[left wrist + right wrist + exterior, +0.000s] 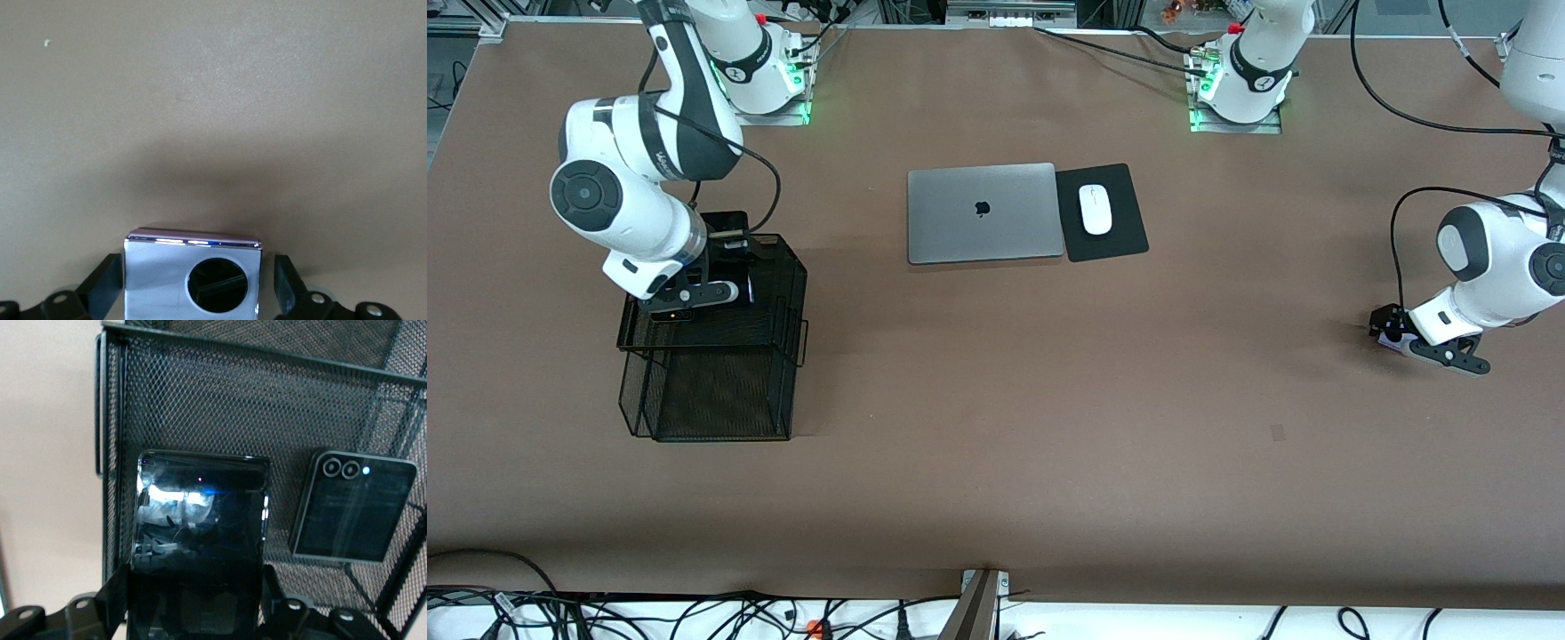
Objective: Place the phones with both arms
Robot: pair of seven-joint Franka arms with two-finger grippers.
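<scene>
So the right gripper (193,613) was up over the top tray of the black wire-mesh stacking tray (778,293) at the right arm's end of the counter (996,427), with its jaws clamped tight on the long black slab phone (199,533). In the right wrist view the glossy slab ran straight out from between the jaws, over the mesh floor. Just beside it, lying flat in that same top tray and not touching it, was the small squarish black folded phone (353,510), with its two camera rings showing.

The left gripper (193,293) was way over at the left arm's end of the counter, down low at the surface. Its jaws were spread as wide as they go, one on each side of the small pale lilac phone with black circles (192,277). There was a visible gap on one side, so it wasn't gripping anything. Only one black circle showed in the left wrist view. That phone sat on the bare brown counter.

In the middle were a closed silver laptop (983,213) and a white mouse (1096,210) on a black mouse pad (1116,236).
</scene>
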